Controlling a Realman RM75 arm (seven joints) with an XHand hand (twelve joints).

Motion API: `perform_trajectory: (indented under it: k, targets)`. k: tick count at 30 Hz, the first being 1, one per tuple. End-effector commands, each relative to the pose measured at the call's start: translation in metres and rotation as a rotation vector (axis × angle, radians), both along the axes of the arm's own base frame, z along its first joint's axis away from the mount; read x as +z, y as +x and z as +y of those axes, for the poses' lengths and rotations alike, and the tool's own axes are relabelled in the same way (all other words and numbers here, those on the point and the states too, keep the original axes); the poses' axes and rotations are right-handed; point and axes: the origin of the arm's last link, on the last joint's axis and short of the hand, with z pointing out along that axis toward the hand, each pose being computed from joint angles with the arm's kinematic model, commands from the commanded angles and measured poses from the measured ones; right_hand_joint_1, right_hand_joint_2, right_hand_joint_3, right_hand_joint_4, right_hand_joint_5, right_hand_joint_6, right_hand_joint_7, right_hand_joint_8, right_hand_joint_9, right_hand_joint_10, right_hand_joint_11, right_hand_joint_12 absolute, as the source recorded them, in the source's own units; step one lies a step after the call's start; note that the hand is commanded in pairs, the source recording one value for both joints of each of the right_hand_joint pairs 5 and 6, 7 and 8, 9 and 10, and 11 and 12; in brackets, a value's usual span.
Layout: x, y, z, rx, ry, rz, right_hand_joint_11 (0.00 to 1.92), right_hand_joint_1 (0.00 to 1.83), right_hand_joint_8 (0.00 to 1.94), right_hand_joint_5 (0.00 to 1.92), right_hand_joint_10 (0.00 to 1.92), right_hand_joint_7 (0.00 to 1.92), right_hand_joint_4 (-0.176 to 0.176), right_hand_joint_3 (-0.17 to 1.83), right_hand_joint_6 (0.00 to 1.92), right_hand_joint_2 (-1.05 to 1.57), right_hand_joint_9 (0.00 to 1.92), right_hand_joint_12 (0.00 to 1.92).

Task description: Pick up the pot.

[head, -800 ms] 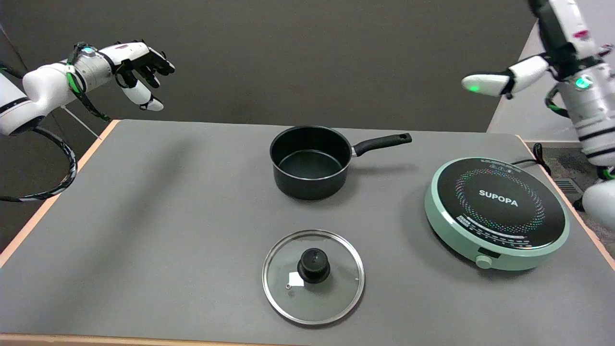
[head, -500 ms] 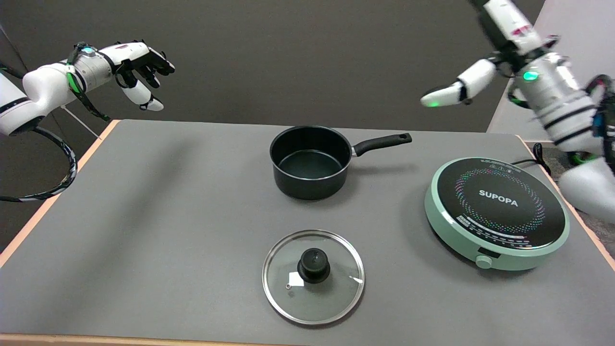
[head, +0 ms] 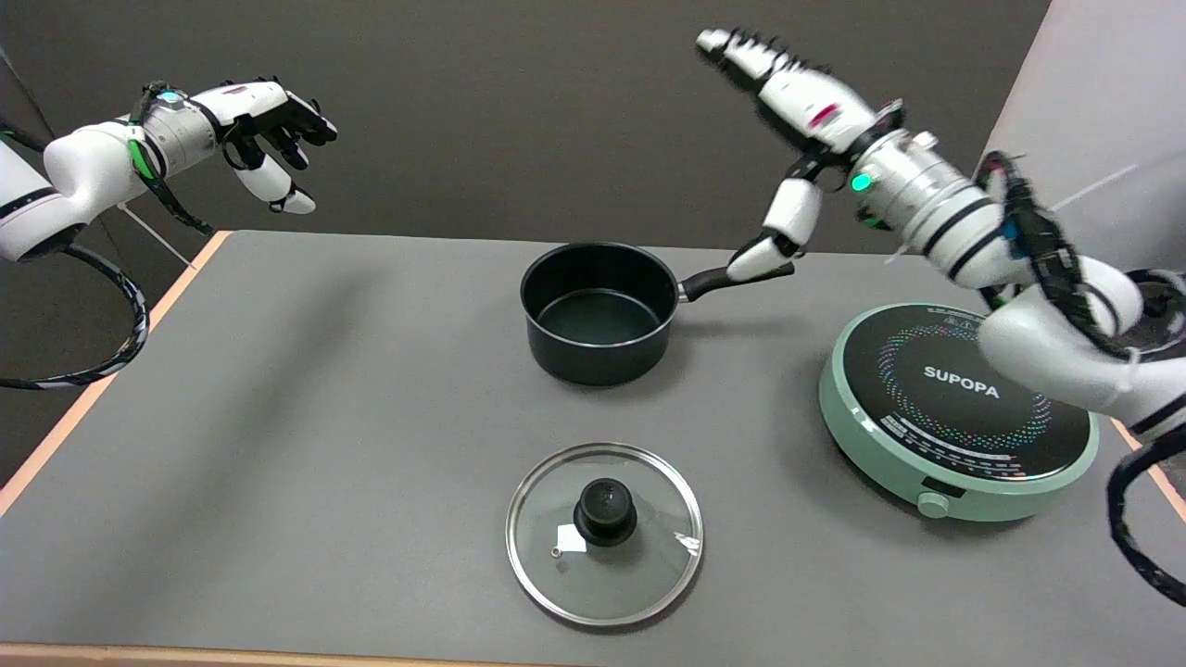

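A single head camera looks down and across the grey table from its near side.

pot: I see it left of my hand's fingers, handle under the thumb.
lid: nearer me.
cooker: right, below the wrist.

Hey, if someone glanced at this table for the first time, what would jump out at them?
Probably the right hand, open in the air above the handle of the black pot at the table's far middle. Next, the mint-green cooktop on the right, and the glass lid lying near the front edge.
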Motion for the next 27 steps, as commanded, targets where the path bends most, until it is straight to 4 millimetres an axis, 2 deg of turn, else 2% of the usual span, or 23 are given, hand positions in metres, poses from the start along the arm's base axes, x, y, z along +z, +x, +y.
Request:
perform_trajectory:
  k: [1, 10, 17, 22, 27]
  targets:
    - [-0.045, -0.088, -0.035, -0.343, -0.049, 0.288, 0.03, 1.17, 0.03, 0.03, 0.03, 0.03, -0.176, 0.81, 0.03, -0.51, 0.03, 0.03]
    - [-0.031, -0.123, -0.051, -0.447, -0.129, 0.301, 0.03, 1.21, 0.03, 0.03, 0.03, 0.03, -0.176, 0.79, 0.03, -0.58, 0.03, 0.03]
    - [-0.028, -0.113, -0.071, -0.416, -0.164, 0.332, 0.04, 1.22, 0.04, 0.04, 0.04, 0.04, -0.176, 0.80, 0.04, -0.59, 0.04, 0.04]
    - [-0.031, -0.122, -0.086, -0.455, -0.167, 0.369, 0.05, 1.24, 0.05, 0.05, 0.05, 0.05, -0.174, 0.81, 0.05, -0.59, 0.05, 0.05]
    - [-0.029, -0.124, -0.093, -0.466, -0.175, 0.380, 0.05, 1.25, 0.05, 0.05, 0.05, 0.05, -0.152, 0.78, 0.05, -0.58, 0.05, 0.05]
